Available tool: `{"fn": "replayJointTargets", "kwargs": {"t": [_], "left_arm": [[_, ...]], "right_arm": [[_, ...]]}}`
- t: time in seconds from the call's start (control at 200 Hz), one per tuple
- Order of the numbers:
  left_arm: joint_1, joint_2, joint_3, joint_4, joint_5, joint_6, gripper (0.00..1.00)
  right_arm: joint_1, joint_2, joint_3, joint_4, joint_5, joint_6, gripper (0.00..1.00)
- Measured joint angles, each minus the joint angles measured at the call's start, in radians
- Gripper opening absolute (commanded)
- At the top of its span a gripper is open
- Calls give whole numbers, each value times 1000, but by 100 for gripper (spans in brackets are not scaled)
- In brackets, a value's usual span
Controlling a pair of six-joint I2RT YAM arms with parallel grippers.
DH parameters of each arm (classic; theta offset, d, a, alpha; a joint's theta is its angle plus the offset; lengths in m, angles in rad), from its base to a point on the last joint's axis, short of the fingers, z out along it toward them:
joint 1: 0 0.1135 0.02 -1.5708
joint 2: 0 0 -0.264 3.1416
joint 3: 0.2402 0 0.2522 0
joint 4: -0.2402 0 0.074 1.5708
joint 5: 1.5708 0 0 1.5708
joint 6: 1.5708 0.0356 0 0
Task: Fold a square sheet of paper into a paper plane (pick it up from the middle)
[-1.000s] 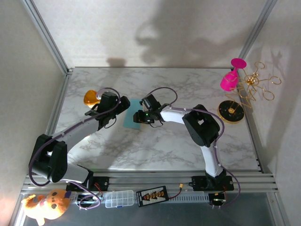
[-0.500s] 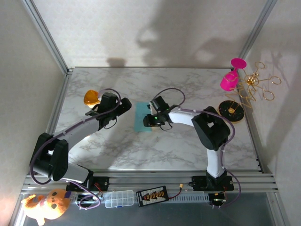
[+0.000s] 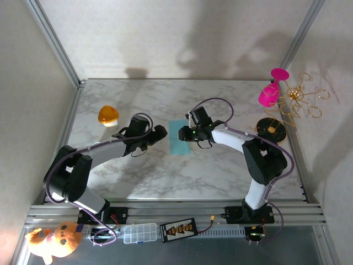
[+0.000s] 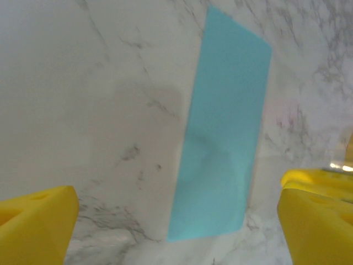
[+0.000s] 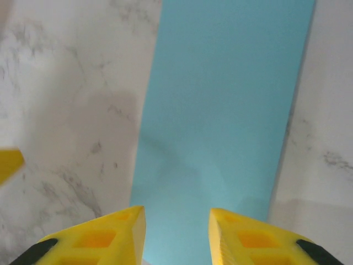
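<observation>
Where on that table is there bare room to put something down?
Bare marble table: the near middle before the teal paper, and the far middle between orange dome and pink glass. Crowded: the far right corner, around the gold wire stand.

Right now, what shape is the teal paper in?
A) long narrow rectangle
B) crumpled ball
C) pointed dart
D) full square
A: the teal paper lies flat on the marble table as a long narrow strip with straight parallel sides and square corners, with no point on it.

Paper [image 5: 226, 99] edge (right) partly behind right tool [image 5: 176, 222]
</observation>
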Motion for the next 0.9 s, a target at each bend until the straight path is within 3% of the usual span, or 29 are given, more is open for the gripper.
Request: {"fn": "replayJointTargets", "kwargs": {"t": [0.441, 0.901], "left_arm": [[-100, 136, -1, 105, 92, -160, 48], [-117, 212, 24, 110, 128, -182, 27]], "right_arm": [[-39, 99, -26, 30, -14, 133, 35], [-48, 101, -41, 56, -28, 145, 36]]}}
